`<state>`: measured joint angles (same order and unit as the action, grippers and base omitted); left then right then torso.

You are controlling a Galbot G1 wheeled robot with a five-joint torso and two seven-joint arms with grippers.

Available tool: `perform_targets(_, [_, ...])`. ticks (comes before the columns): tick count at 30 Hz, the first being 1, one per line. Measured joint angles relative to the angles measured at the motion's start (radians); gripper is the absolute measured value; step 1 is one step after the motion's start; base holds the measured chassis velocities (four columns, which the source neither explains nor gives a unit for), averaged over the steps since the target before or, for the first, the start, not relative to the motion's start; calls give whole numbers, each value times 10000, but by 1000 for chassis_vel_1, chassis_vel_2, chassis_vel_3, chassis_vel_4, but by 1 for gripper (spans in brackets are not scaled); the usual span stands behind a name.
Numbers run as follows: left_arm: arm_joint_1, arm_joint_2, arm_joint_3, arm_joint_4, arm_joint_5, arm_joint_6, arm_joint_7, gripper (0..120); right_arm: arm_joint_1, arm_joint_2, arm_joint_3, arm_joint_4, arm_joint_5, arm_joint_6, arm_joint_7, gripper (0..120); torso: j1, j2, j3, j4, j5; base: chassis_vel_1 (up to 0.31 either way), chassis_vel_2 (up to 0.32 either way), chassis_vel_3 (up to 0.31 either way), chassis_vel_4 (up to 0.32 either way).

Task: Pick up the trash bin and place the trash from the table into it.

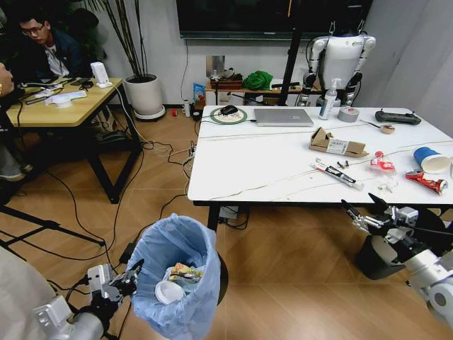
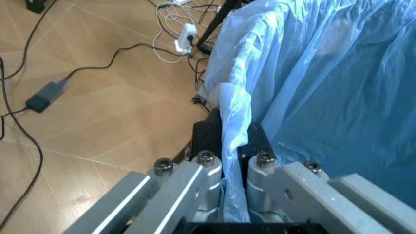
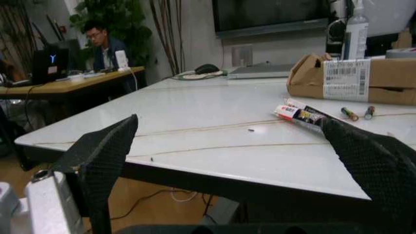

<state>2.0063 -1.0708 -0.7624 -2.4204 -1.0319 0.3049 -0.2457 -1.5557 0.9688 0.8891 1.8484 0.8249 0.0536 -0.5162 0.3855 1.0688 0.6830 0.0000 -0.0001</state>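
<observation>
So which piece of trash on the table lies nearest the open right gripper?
The white tube near the front edge, closest to the right gripper; the cardboard box and blue cup sit farther off.

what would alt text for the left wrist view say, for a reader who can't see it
The left pincer is shut on a fold of the light-blue plastic bag lining the trash bin, whose crinkled side rises beside it. Below lies a wooden floor with black cables and a white power strip.

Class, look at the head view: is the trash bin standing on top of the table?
No, the trash bin is on the floor near the table, its bag pinched by the left gripper.
</observation>
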Motion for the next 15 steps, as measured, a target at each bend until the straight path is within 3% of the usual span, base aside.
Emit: perform_targets(15, [-64,12,114,18,32,0,-3,0,-63,368,-137,-137,-164,98,-185,100,0,0,0,0,0,0,0,0,0])
